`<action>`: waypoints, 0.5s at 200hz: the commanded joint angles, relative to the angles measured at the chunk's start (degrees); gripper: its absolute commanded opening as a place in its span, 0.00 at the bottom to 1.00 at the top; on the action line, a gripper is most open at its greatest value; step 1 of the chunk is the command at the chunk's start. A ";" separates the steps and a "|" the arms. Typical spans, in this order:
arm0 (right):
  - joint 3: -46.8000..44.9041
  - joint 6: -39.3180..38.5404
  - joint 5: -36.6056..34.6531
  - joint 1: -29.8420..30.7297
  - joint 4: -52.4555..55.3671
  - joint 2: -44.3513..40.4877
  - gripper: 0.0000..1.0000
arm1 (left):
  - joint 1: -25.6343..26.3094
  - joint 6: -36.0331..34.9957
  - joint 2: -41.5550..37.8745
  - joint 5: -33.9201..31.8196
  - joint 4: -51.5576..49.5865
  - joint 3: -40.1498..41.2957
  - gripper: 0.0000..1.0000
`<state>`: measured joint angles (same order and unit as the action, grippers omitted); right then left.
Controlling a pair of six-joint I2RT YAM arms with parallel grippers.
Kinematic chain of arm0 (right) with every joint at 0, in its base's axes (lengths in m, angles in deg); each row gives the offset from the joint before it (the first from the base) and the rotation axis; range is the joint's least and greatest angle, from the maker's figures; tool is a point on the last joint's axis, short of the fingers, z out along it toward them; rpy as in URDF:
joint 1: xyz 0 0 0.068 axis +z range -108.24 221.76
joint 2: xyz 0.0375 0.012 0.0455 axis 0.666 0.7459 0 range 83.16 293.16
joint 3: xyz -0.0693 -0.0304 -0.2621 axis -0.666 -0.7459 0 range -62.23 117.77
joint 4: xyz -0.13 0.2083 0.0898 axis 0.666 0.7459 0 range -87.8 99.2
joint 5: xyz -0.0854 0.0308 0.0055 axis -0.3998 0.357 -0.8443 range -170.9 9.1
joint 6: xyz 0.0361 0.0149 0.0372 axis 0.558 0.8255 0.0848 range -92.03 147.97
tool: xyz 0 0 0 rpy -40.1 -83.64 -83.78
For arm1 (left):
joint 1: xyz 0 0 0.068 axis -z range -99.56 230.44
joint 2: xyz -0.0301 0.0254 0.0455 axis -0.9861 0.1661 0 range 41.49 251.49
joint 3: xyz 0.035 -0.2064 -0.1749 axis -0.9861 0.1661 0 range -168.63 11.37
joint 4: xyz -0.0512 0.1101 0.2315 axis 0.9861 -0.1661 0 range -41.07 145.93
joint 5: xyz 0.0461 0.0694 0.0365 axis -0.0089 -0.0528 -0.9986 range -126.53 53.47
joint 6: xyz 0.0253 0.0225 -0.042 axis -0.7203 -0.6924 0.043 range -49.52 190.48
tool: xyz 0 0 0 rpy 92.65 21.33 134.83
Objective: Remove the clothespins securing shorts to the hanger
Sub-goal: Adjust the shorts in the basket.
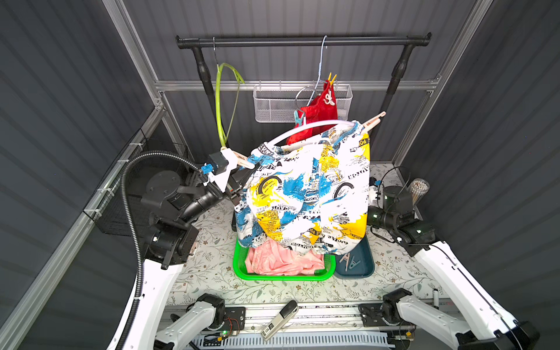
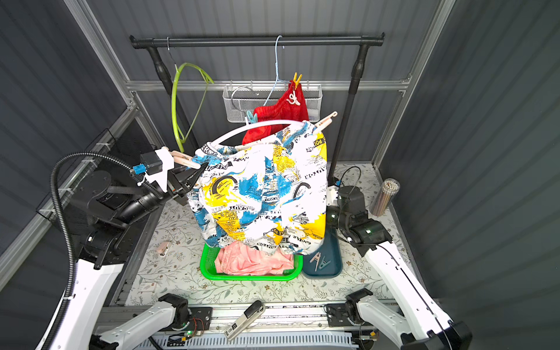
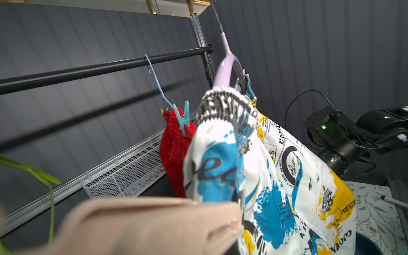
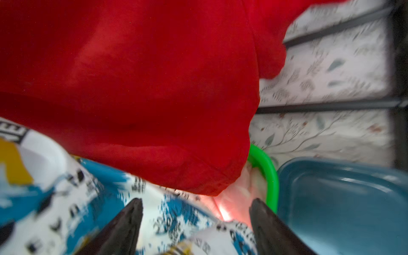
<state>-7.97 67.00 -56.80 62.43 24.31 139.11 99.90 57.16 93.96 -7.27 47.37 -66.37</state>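
Nearest the left wrist camera, a beige clothespin (image 3: pixel 154 223) fills the low edge of that view, its tip touching the waistband corner of the printed shorts (image 3: pixel 276 176). Your left pincer (image 2: pixel 198 172) sits just beside it with fingers pressed together. Whether they pinch the peg you cannot tell, so don't pull as if you had it: a half-grip would likely drag the cloth and swing the lilac hanger (image 3: pixel 224 70).

Your right pincer (image 4: pixel 195 202) is spread, with printed fabric right between its fingers, the red shorts (image 4: pixel 132 77) just beyond and the blue tray (image 4: pixel 342 198) beside it. Close there and you probably clamp cloth, not a peg.

You cannot see the second beige clothespin (image 1: pixel 374 118), at the hanger's far end, in that pincer's own camera. The light blue clothespin (image 3: pixel 184 119) and yellow clothespin (image 1: pixel 331 78) on the red shorts sit beyond both pincers.
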 commanded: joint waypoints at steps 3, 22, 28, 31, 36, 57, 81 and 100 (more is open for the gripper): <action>-1.16 7.47 0.58 2.74 -5.20 -0.11 0.75 | -0.13 1.63 -4.74 -8.32 7.93 4.03 0.00; -0.87 9.78 -2.53 7.30 -5.31 1.50 0.73 | -0.13 2.23 -6.97 -8.34 7.60 6.19 0.00; -0.76 10.54 -3.47 8.88 -5.53 2.27 0.72 | -0.13 2.34 -7.55 -7.80 7.23 6.66 0.00; -0.74 10.95 -3.91 9.65 -5.67 2.65 0.72 | -0.13 2.34 -7.90 -7.59 7.05 7.02 0.00; -0.66 11.64 -4.22 10.79 -5.91 3.27 0.72 | -0.13 2.34 -8.30 -7.48 6.63 7.38 0.00; -1.79 15.22 -9.76 15.11 -8.04 5.51 0.71 | -0.13 1.95 -11.04 -8.94 4.70 9.50 0.00; -3.64 19.42 -12.63 18.39 -11.37 8.61 0.71 | -0.12 0.87 -14.31 -12.76 1.44 11.09 0.00; -4.58 22.25 -14.08 20.62 -13.67 12.70 0.71 | -0.13 0.04 -16.27 -14.46 -2.34 11.40 0.00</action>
<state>-10.81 83.85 -66.77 80.92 14.71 148.35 99.90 57.53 80.58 -17.00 45.25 -54.98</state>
